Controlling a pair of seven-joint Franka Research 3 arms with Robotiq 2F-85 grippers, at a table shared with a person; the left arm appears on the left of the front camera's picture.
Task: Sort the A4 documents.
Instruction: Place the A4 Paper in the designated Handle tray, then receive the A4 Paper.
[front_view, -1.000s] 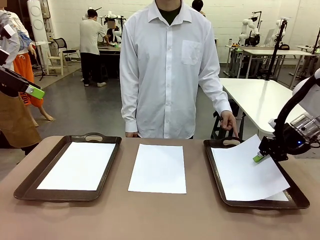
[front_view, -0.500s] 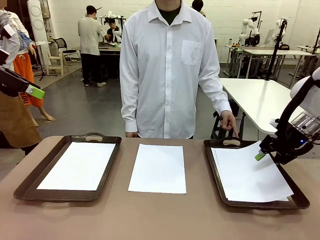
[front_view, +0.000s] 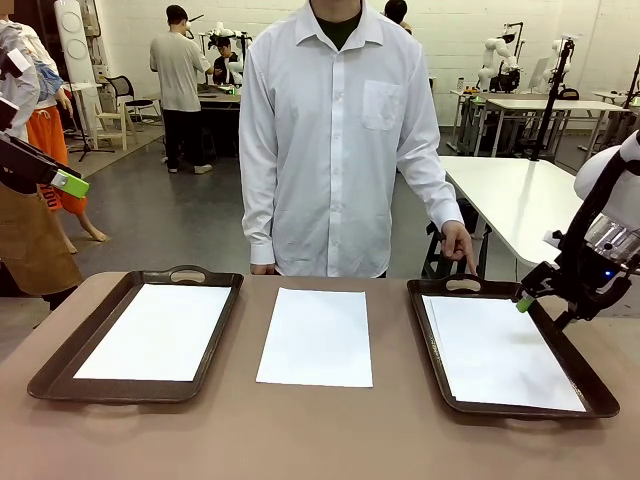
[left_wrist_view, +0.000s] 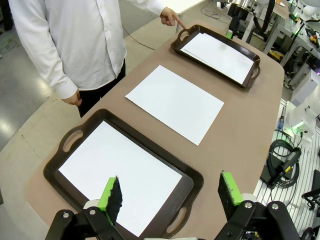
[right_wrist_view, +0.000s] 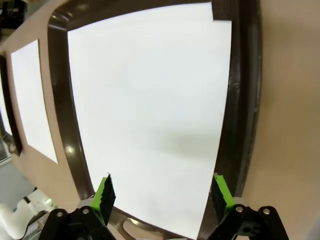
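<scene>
Placing step looks finished: thin white A4 sheet (front_view: 500, 352) flat in right-hand dark brown handled tray (front_view: 600, 398), right gripper (right_wrist_view: 162, 192) above with fingers apart. Next, probably fetching loose white sheet (front_view: 316, 336) mid-bench; left gripper (left_wrist_view: 171, 193) fingers apart too.

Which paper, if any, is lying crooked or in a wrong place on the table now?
One sheet lies on the bare table between the two trays, in neither. In the right tray, the top sheet sits slightly askew, with another sheet's edge peeking out. Nothing looks torn or creased.
</scene>
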